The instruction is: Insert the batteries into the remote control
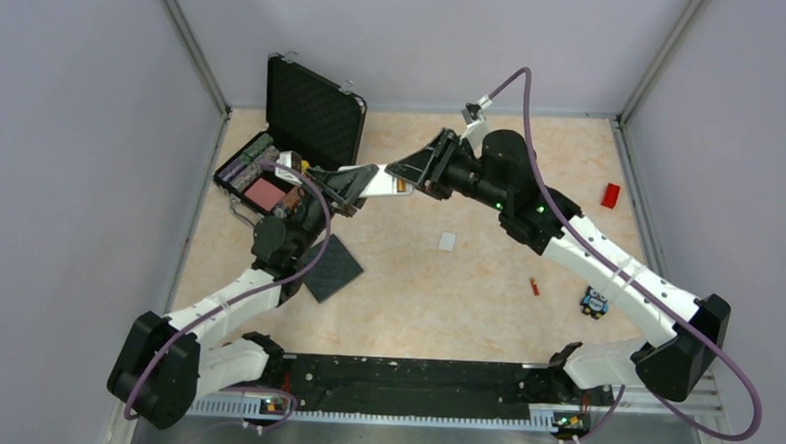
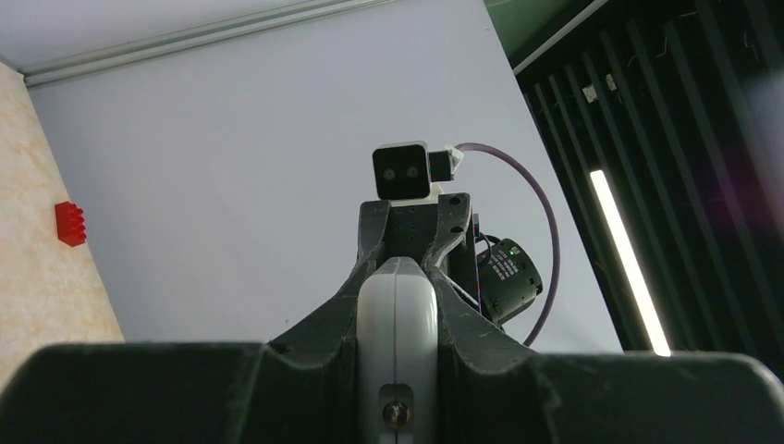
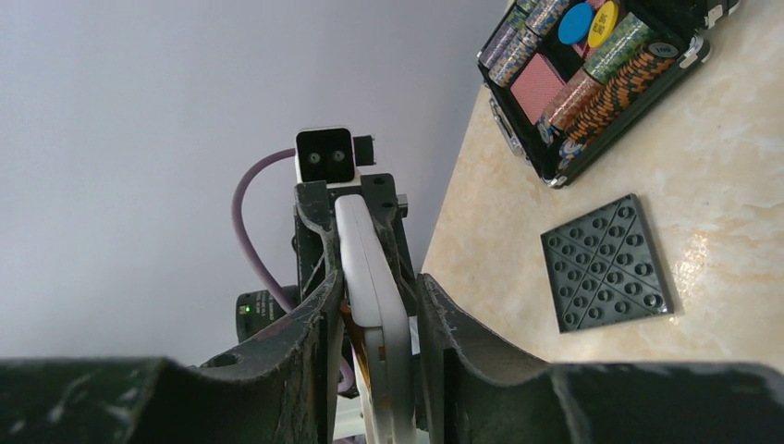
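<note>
Nearest the bases: one battery point(image 1: 533, 286) lies loose on the table, well apart from the case point(image 1: 314, 113), nearer us than it and off toward the right arm's side. We judge it tiny, hard and round, so it will roll and may squirt out of a pinch. Take it across its middle, fingers square to its length.

Plate point(image 1: 332, 269): flat on the table, just nearer than the case. Not needed.

Small white flat piece point(image 1: 447, 241), between the battery and the case. It may be the slot cover; we cannot tell.

Remote point(image 1: 379, 180): off the table, in the air just beside the case on its right-arm side, spanning the two grippers. The left gripper point(image 2: 396, 287) is closed on one end, with a finger on each broad face. The right gripper point(image 3: 377, 289) has its jaws narrow round the other end; we read this as a grip too. An orange sliver point(image 3: 357, 356) shows between one right finger and the remote, probably the other battery at the slot. Its seating is not visible.

Handling, remote: light, stiff plastic shell, smooth, so apt to slip or pivot between hard fingers. Best gripped near an end, with the slot left clear. Pressing a battery in will lever it, so support at both ends looks prudent.

Block point(image 1: 610, 195): well apart from the case, toward the right-arm side.

Case, farthest: lid up, chips in rows.
</note>
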`<state>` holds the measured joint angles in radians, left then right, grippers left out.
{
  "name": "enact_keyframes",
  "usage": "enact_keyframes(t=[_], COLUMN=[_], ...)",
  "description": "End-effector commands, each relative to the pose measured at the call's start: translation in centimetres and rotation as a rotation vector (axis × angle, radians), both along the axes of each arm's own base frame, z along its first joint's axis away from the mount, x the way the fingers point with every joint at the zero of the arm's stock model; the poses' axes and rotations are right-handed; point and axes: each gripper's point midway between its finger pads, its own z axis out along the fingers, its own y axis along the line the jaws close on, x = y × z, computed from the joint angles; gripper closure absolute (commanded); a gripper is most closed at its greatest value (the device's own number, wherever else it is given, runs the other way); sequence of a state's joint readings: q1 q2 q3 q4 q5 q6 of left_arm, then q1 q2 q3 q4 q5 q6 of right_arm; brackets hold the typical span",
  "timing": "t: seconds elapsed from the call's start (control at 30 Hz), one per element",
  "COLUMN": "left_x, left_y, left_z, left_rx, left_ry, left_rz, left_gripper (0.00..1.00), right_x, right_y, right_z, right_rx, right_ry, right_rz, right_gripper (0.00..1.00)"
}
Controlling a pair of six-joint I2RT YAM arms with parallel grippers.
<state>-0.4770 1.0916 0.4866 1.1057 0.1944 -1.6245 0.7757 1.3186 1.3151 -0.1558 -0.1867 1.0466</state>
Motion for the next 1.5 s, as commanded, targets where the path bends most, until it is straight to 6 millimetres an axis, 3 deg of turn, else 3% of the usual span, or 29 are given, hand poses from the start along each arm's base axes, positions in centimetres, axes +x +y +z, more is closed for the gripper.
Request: enact_keyframes(t=[0.0, 0.1, 0.27, 0.73, 0.97, 1.23, 1.47], left_x=[-2.3, -2.2, -1.9, -1.4, -1.4, -1.4, -1.3], left_y=[1.9, 1.9, 1.7, 1.3, 1.3, 1.3, 1.3], left_z=[6.6, 6.5, 5.5, 2.7, 1.6, 1.4, 1.4], left_rx=[-0.149, -0.141, -0.11, -0.042, -0.021, -0.008, -0.009], left_ry=[-0.182, -0.181, -0.164, -0.112, -0.091, -0.09, -0.084], left_rz=[0.012, 0.018, 0.026, 0.041, 0.048, 0.051, 0.053], left_gripper=[1.0, 1.0, 1.0, 1.0, 1.0, 1.0, 1.0], right_x=[-0.1, -0.2, -0.2, -0.1, 0.7, 1.0, 0.9], right_y=[-0.1, 0.0, -0.4, -0.5, -1.0, -0.8, -1.1], right_z=[-2.7, -2.4, -0.3, 4.0, 3.9, 3.0, 2.7], right_rx=[-0.088, -0.082, -0.044, 0.077, 0.09, 0.094, 0.09], right_ry=[0.031, 0.025, -0.019, -0.09, -0.072, -0.03, -0.03], right_rz=[0.022, 0.031, 0.015, 0.028, -0.004, -0.003, -0.012], right_gripper=[0.67, 0.58, 0.31, 0.16, 0.21, 0.5, 0.65])
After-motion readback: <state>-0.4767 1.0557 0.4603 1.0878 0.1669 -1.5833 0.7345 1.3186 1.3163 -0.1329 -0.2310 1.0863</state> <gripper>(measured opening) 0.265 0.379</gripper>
